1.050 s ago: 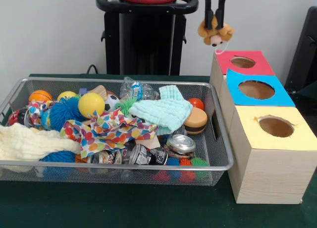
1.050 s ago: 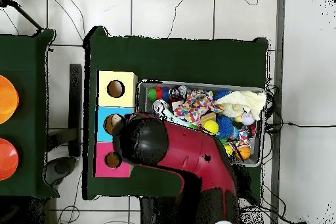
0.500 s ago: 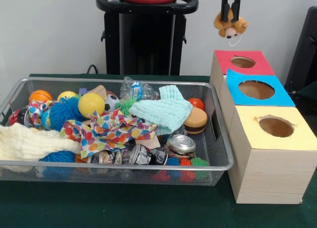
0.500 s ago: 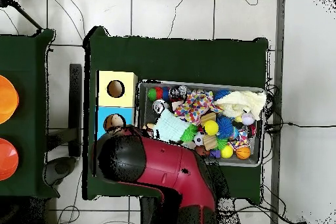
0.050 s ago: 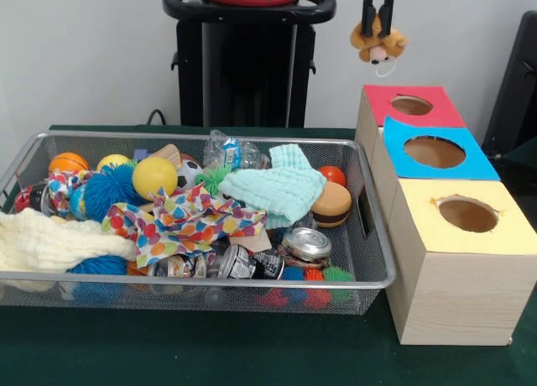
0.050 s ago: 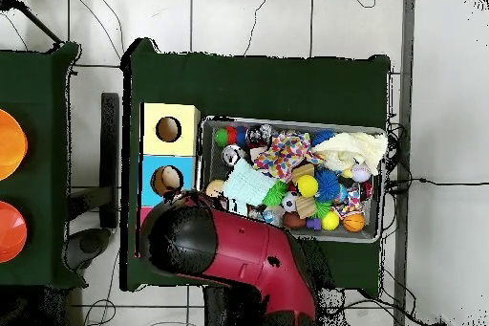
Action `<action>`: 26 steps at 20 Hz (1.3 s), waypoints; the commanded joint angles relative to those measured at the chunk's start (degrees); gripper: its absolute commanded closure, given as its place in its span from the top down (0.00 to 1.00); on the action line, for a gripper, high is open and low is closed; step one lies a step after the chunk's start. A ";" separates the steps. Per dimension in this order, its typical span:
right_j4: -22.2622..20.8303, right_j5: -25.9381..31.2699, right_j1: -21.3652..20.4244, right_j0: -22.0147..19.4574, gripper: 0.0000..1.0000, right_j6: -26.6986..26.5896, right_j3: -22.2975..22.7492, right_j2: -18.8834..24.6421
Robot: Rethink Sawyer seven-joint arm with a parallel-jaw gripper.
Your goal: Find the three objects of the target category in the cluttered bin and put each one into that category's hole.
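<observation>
My gripper (image 5: 378,25) hangs at the top of the front view, shut on a small brown plush animal (image 5: 378,45) that dangles upside down. It is in the air above and slightly left of the red box (image 5: 436,116) and its round hole (image 5: 411,106). The wire bin (image 5: 252,279) holds balls, cloths, small tins and a toy burger (image 5: 331,205). In the overhead view the red arm (image 6: 239,250) covers the gripper and the red box; the bin (image 6: 373,236) lies to its right.
A blue box (image 5: 474,163) and a yellow box (image 5: 457,285), each with a round hole, stand in a row in front of the red one. In the overhead view the blue box (image 6: 151,167) and yellow box (image 6: 153,117) show left of the bin.
The gripper moved right with the plush animal toward the red box, then drifted slightly back left. Overhead, the arm swung over the red box.
</observation>
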 commanded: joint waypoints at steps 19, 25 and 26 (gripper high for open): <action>4.51 -7.50 0.24 0.98 0.00 12.21 7.07 -0.46; 5.06 -8.54 0.07 -2.96 0.00 7.63 8.36 1.50; 5.04 -8.76 -0.05 -3.66 0.00 6.94 8.68 1.88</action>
